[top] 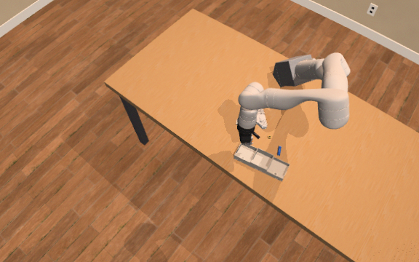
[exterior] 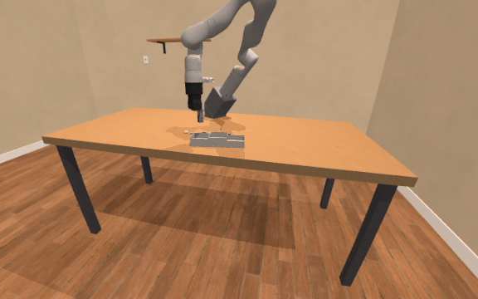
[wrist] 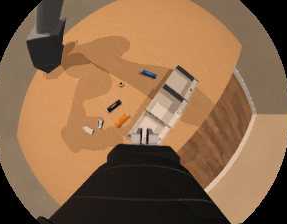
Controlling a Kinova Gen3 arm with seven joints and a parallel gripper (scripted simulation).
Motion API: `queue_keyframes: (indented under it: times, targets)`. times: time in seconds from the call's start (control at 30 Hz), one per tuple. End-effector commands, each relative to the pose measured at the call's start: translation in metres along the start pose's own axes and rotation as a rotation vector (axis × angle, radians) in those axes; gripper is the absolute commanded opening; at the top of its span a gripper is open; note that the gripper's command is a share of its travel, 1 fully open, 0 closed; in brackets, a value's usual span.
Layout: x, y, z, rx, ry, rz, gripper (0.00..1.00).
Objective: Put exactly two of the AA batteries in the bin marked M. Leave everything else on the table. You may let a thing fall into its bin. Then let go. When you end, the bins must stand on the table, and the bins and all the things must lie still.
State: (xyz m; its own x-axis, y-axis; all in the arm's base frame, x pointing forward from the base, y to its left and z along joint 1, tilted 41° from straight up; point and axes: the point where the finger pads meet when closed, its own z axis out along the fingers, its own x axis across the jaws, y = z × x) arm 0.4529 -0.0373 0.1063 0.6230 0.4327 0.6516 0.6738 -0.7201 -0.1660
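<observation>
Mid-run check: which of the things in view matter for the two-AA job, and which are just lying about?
Job:
- bins, marks unreadable
- possible AAs, too small to tell which: orange stick, black stick, blue stick, white bit, second white bit

Lying about:
- yellow ring
- wall shelf

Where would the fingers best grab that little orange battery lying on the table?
Probably around the middle of the orange battery, coming straight down from above. It lies flat on the table, a slim cylinder, so the fingers should close across its narrow width. The black one lies apart, leaving room.
</observation>
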Motion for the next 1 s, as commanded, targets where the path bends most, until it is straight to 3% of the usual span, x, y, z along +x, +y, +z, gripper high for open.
queue_keyframes:
  times: [0.0, 0.37, 0.43, 0.47, 0.97]
  targets:
    - [0.0086, 0.0112, 0.0235, 0.014, -0.021, 0.155, 0.31]
    - [0.0064, 0.0091, 0.0235, 0.007, -0.032, 0.614, 0.31]
    - [0.0064, 0.0091, 0.0235, 0.007, -0.032, 0.614, 0.31]
    - [0.0068, 0.0097, 0.0234, 0.006, -0.036, 0.719, 0.31]
    - [0.0063, 0.0079, 0.0235, -0.007, -0.038, 1.331, 0.31]
